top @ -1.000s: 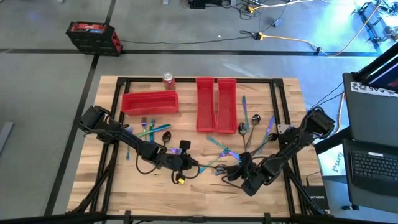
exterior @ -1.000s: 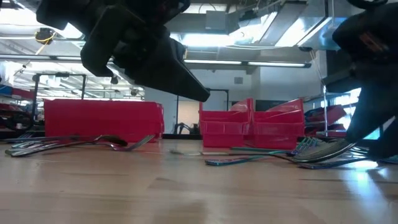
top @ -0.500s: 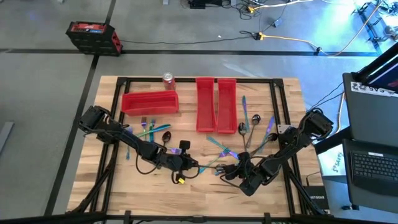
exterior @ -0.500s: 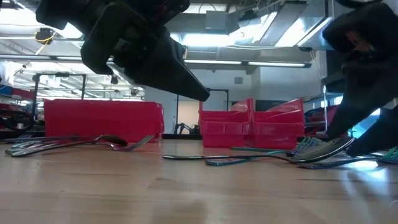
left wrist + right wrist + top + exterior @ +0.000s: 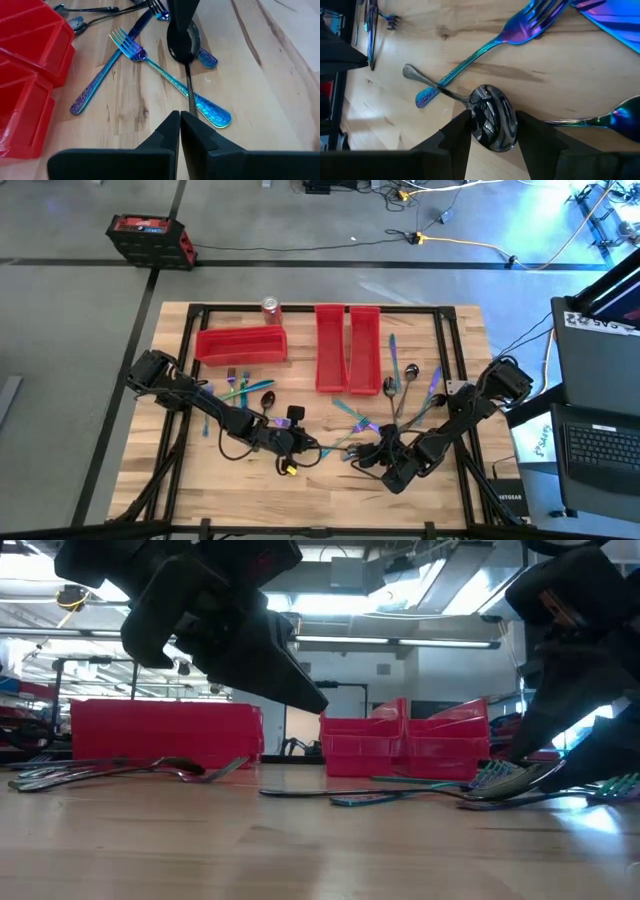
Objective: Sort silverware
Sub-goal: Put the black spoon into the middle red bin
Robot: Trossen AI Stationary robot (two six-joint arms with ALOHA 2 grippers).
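A dark spoon (image 5: 492,122) lies mid-table between my two grippers. Its bowl sits between the fingers of my right gripper (image 5: 362,456), which is part open around it. Its handle (image 5: 189,87) runs toward my left gripper (image 5: 175,120) and crosses a teal fork's handle (image 5: 210,111). My left gripper (image 5: 318,448) is shut, holds nothing, and hangs just short of the handle's end. More iridescent forks, spoons and knives lie in loose groups at the left (image 5: 240,390), middle (image 5: 352,418) and right (image 5: 412,385). My right gripper has the dark spoon's bowl, not yet gripped, between its two fingers. The fingers slant down from the table's near right and lie across the spoon. The handle's free end (image 5: 265,792) rests on the table, and the bowl end sits slightly higher.
One red bin (image 5: 240,345) lies crosswise at the far left, and two red bins (image 5: 331,345) (image 5: 364,345) stand side by side at the far middle. A red soda can (image 5: 270,307) stands at the far edge. Bare wood lies along the near edge.
My right gripper has tipped a little further down and eased toward the left gripper, keeping the spoon's bowl between its fingers. The spoon's handle has slid along the table toward the left.
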